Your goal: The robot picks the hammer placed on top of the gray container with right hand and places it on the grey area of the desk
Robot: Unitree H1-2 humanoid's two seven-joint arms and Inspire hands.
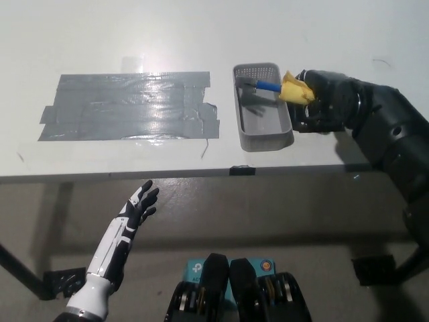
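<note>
As the right hand (320, 102) is closed on its yellow grip, hammer (271, 86) spans tray (266, 139); left hand (136, 209) spread, idle in front of desk (134, 33).

We take this for a robot test bench in a lab or workshop — nothing homely shows. A plain white desk (322, 27) stands on dark metal legs over a bare, smooth grey floor (281, 221), and its top carries only staged props. On the left part of the desk, overlapping strips of grey tape (127, 107) form a rough marked patch, the sort of target we lay down for trials. To the right sits a small gray container (263, 131) with a perforated far end, and a hammer (268, 86) with a blue and yellow handle — a workshop tool.
</note>
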